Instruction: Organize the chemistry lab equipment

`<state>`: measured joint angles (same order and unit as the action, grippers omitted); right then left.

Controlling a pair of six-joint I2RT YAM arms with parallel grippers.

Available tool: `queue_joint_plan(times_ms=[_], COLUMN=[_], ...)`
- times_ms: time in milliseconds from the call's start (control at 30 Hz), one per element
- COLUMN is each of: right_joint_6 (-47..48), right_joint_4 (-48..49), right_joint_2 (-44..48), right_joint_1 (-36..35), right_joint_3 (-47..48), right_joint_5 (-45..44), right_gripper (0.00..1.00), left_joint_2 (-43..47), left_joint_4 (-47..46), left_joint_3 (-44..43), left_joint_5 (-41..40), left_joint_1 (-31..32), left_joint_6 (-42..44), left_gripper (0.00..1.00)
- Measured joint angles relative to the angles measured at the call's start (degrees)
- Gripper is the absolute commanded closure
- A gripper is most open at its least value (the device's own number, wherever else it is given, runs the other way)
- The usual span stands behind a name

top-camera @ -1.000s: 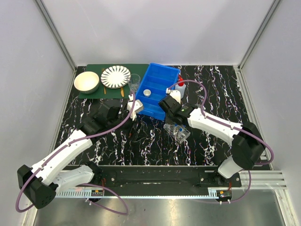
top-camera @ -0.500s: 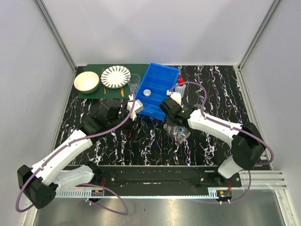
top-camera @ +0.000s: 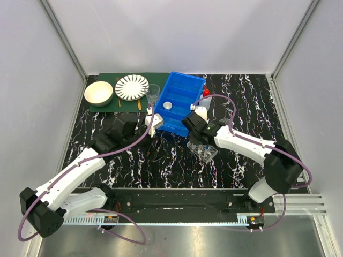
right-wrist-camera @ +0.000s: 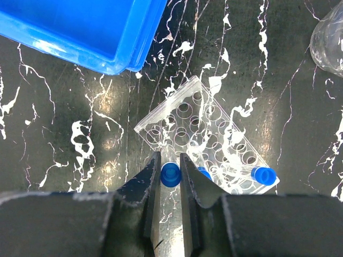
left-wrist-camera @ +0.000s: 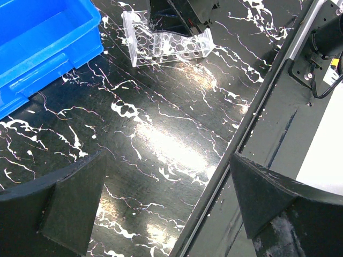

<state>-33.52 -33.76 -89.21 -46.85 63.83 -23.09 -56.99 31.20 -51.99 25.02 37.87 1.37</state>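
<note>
My right gripper (right-wrist-camera: 170,172) is shut on a clear blue-capped tube (right-wrist-camera: 170,174), held upright over the near-left corner of the clear plastic tube rack (right-wrist-camera: 203,139). Two more blue-capped tubes (right-wrist-camera: 263,175) sit in the rack. In the top view the right gripper (top-camera: 197,138) hovers just over the rack (top-camera: 203,151). My left gripper (left-wrist-camera: 169,203) is wide open and empty above bare table, left of the rack (left-wrist-camera: 166,43). The white red-nozzled squeeze bottle (top-camera: 202,101), a small clear beaker (top-camera: 154,92) and a small round lid (top-camera: 168,105) are near or in the blue bin.
The big blue compartmented bin (top-camera: 185,88) stands behind the rack, and its corner shows in the right wrist view (right-wrist-camera: 80,27). A striped white plate (top-camera: 132,87) and a cream bowl (top-camera: 98,93) lie on a green mat at the back left. Grey walls close the sides.
My right gripper has moved slightly down and nearer to the rack with the tube in it. The left arm has not moved.
</note>
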Motion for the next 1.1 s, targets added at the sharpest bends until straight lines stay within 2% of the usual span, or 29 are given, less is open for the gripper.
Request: queue_joint_plan(times_ms=[933, 1000, 1100], right_joint_6=[-0.4, -0.4, -0.3], right_joint_4=[5.5, 5.5, 5.6], right_joint_2=[0.0, -0.1, -0.1], right_joint_1=[0.0, 0.0, 0.0], right_joint_3=[-4.7, -4.7, -4.7], right_joint_5=[-0.3, -0.3, -0.3], right_gripper=[1.0, 0.95, 0.97], left_joint_2=[0.0, 0.0, 0.0], left_joint_4=[0.0, 0.0, 0.0], left_joint_3=[0.0, 0.0, 0.0], left_joint_5=[0.0, 0.0, 0.0], left_joint_1=[0.0, 0.0, 0.0], left_joint_6=[0.0, 0.0, 0.0], left_gripper=[0.01, 0.01, 0.01])
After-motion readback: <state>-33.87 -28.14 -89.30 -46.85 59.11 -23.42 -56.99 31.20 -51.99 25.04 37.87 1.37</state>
